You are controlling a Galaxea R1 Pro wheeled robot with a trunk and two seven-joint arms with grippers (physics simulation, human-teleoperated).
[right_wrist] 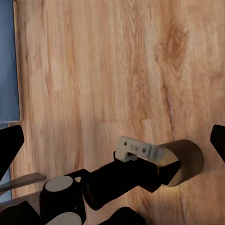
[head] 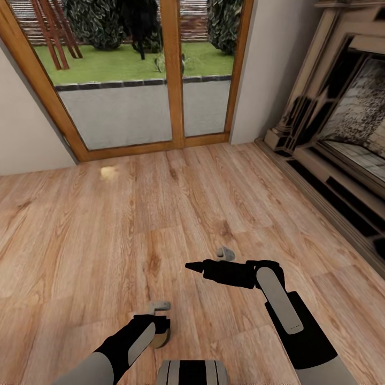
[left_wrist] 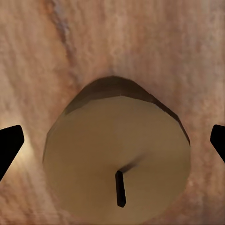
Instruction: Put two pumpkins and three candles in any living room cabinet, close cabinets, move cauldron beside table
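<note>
In the head view the robot faces the glazed wooden doors (head: 160, 75) across a plank floor (head: 107, 224), with the beige-and-black fireplace surround (head: 331, 133) at its right. The left arm reaches down near the robot's base, and its left claw (head: 159, 321) stands over a candle (head: 160, 338) on the floor. The right arm is bent across the front, its right claw (head: 193, 266) pointing toward the left above bare planks; how far its fingers are parted I cannot tell.

The left wrist view looks straight down on the candle (left_wrist: 117, 159), wick showing, with the dark fingertips (left_wrist: 9, 145) at either edge, wide apart and not touching it: open, holding nothing.

The right wrist view shows the left claw (right_wrist: 154, 161) beside the candle (right_wrist: 187, 161) on the floor (right_wrist: 93, 70).

Judging from this, the task is early or midway: this candle is not yet gripped, and neither pumpkins, cabinet nor cauldron appear.
</note>
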